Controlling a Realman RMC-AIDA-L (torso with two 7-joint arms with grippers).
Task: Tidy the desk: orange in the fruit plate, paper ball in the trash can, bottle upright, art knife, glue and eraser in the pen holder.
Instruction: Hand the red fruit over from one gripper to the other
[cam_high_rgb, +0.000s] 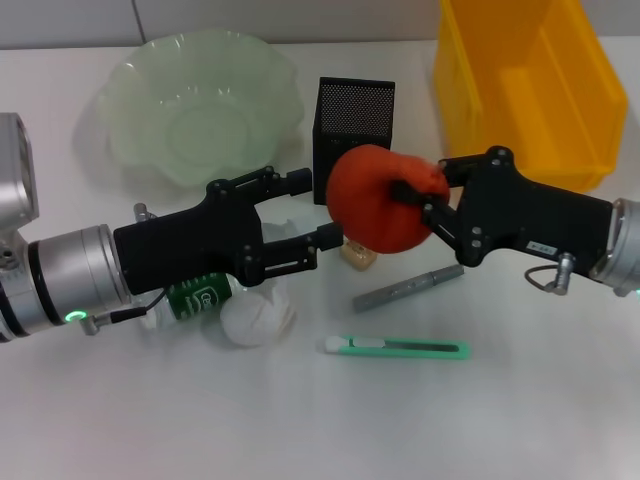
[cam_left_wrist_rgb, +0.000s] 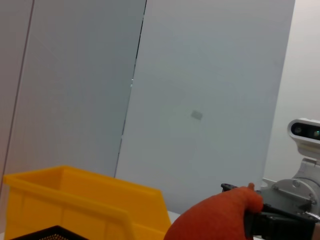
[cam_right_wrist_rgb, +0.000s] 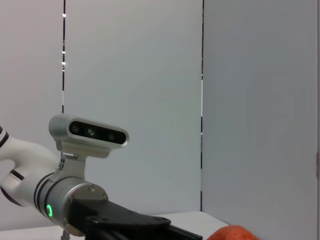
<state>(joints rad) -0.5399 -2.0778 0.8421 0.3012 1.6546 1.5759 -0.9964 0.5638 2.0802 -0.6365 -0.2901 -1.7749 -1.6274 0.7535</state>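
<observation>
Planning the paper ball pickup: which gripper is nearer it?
Left. The left gripper is held level and open, nearer the paper ball; the right gripper is farther off, shut on the orange.

Orange-red lumpy round fruit (cam_high_rgb: 378, 198); bright yellow rectangular plastic bin (cam_high_rgb: 530, 85), far right; pale green translucent scalloped bowl (cam_high_rgb: 198, 105), far left; black mesh metal box (cam_high_rgb: 353, 125); mint-green utility knife (cam_high_rgb: 400, 348), near.

The right gripper (cam_high_rgb: 415, 197) reaches in from the right, raised above the table (cam_high_rgb: 520, 400), its fingers clamped on the orange (cam_high_rgb: 375, 200). The left gripper (cam_high_rgb: 315, 210) stretches in from the left, level, its 2 fingers spread apart just beside the fruit
</observation>
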